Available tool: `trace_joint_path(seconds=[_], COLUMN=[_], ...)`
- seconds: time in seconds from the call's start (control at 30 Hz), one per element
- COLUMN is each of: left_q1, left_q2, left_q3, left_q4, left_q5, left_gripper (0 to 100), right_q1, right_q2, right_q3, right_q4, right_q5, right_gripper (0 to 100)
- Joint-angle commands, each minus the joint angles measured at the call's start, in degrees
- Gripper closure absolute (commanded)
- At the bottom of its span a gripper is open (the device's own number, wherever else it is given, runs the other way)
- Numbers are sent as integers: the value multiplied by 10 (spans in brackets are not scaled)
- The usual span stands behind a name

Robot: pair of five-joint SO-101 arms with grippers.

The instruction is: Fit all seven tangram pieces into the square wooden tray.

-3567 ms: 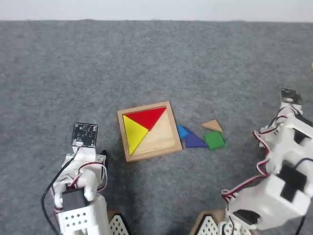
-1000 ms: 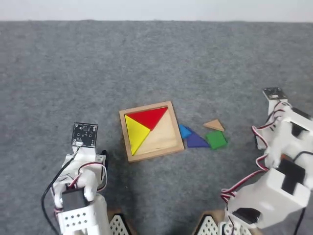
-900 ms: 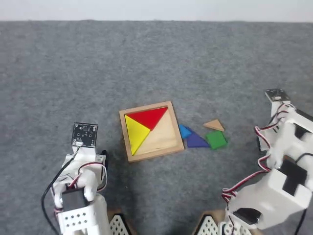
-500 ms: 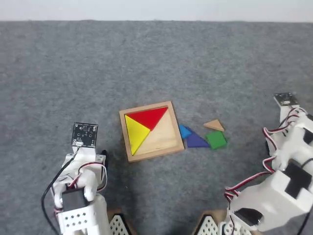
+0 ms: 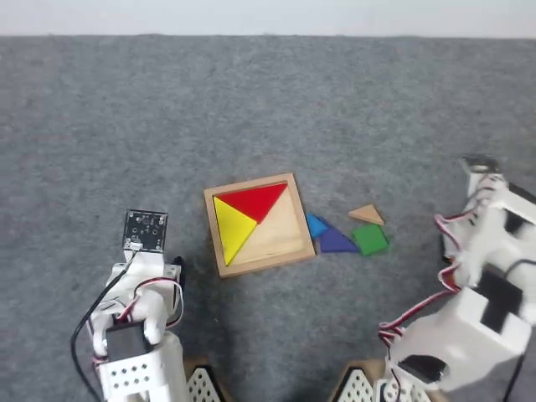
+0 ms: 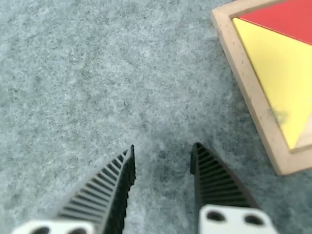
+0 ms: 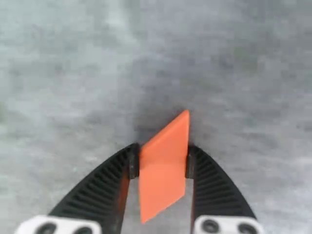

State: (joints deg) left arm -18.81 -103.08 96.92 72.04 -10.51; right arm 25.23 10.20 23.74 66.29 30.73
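Over grey carpet (image 7: 73, 58), right wrist view reveals end effector (image 7: 162, 149) gripping orange piece (image 7: 165, 181).

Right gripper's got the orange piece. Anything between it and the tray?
Only on the mat: the blue piece, purple triangle, green square and tan triangle lie flat between that arm and the tray, blue right beside its rim. Carried above them, the orange piece in the right gripper should clear.

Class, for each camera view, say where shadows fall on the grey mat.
Right wrist view: dark shadow around the tip of the orange piece in the right hand. Left wrist view: faint shade beside the tray. High view: even light, faint shadow along the tray's near edge.
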Motion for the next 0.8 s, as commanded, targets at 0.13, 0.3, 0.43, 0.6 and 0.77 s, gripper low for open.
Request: trace_joint_path(seconds=[0.13,0.3,0.43,0.6,0.77], left_q1=[2,2,2,2,2], left_q2=[-11,-11,-11,-11,-11], left_q3=[-5,-5,-5,-5,-5], left_q4=[4,4,4,4,4], left_q5=[4,4,4,4,4], left_gripper=[810,810,810,810,810], right_q1=[-172,-296,-396,-476,-500], right_q2=[-49,-47,-22,90,207], right_q3=[-99,-173,-219,-316,-451], right_q4=[89,138,145,145,180], right_q5=[-119,-186,-229,-278,-328], right_gripper=[905,906,908,908,908])
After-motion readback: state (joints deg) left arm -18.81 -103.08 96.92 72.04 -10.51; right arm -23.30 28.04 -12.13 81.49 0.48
